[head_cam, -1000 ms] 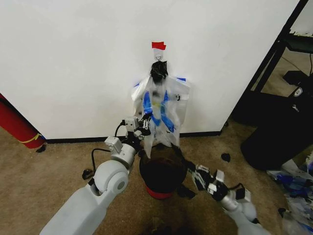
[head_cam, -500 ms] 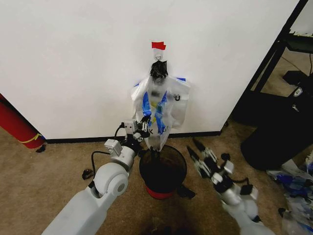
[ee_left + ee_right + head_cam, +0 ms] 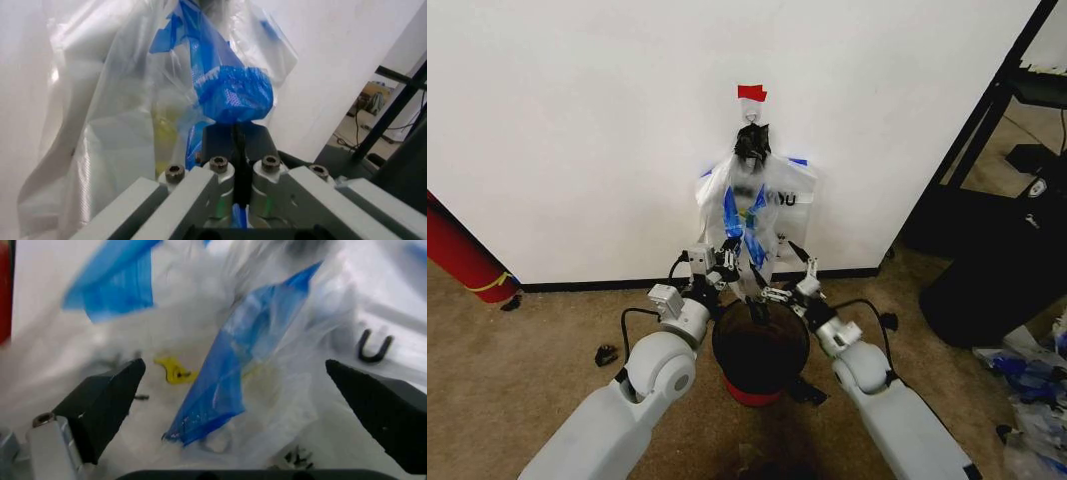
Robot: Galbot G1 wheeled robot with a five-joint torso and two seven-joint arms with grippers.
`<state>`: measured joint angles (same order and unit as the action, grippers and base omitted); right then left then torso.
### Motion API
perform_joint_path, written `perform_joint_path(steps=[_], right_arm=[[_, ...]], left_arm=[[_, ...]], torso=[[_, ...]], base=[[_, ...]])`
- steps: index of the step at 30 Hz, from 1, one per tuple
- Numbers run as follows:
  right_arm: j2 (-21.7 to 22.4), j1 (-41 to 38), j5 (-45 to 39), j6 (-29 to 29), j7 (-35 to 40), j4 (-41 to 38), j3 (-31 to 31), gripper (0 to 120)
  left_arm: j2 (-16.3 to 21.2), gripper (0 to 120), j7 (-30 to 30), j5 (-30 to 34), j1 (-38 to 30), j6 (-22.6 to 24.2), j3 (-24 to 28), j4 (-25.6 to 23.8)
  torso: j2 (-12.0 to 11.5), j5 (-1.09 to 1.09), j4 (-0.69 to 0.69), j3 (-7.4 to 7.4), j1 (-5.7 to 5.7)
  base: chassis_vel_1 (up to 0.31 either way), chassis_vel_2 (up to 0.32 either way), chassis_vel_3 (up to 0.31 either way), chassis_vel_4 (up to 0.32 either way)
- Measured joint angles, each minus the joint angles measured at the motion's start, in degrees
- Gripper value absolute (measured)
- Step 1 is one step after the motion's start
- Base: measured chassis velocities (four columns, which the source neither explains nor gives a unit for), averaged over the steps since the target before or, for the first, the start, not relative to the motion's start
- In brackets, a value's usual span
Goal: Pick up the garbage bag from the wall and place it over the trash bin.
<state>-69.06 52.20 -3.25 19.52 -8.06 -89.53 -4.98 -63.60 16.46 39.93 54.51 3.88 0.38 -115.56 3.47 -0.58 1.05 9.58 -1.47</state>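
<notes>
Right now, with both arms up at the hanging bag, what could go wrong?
1. The left gripper is shut on the garbage bag, still on its hook under the red tape; pulling could tear it.
2. The right gripper, jaws open, may snag it.

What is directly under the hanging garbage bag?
The trash bin stands on the carpet below the garbage bag. Both end effectors crowd its far rim, hiding the bag's lowest edge; the bin's inside looks dark.

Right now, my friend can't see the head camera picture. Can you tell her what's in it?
A see-through garbage bag with blue patches hangs on a white wall. Below, the left gripper pinches its bottom edge, the open right gripper reaches in beside it, both above a small black trash bin.
</notes>
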Motion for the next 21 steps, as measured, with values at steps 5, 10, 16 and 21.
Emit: perform_joint_path(steps=[5,10,16,21], right_arm=[[1.73,-4.57,1.01,-5.91,-0.68,0.93,3.24,100],[2.4,-7.52,1.92,-8.47,-3.17,1.64,4.92,100],[2.55,-9.77,4.87,-10.37,-9.95,1.8,4.4,100],[3.15,-9.95,7.3,-12.98,-14.6,1.32,2.77,87]], left_arm=[[-0.21,0,0.13,0.01,-0.07,-0.21,0.03,0.24],[-0.25,0,0.13,0.0,0.0,-0.39,0.03,0.25],[-0.46,0,0.16,-0.08,0.13,-0.55,0.03,0.33],[-0.28,0,0.21,-0.22,0.35,-0.62,-0.08,0.3]], torso=[[0.0,-0.01,-0.01,0.0,0.0],[0.0,0.0,-0.01,0.0,0.0],[0.0,0.0,-0.01,0.0,0.0],[0.01,0.0,-0.01,-0.01,0.0]], base=[[0.0,0.0,0.0,0.0],[0.0,0.0,0.0,0.0],[0.0,0.0,0.0,0.0],[0.0,0.0,0.0,0.0]])
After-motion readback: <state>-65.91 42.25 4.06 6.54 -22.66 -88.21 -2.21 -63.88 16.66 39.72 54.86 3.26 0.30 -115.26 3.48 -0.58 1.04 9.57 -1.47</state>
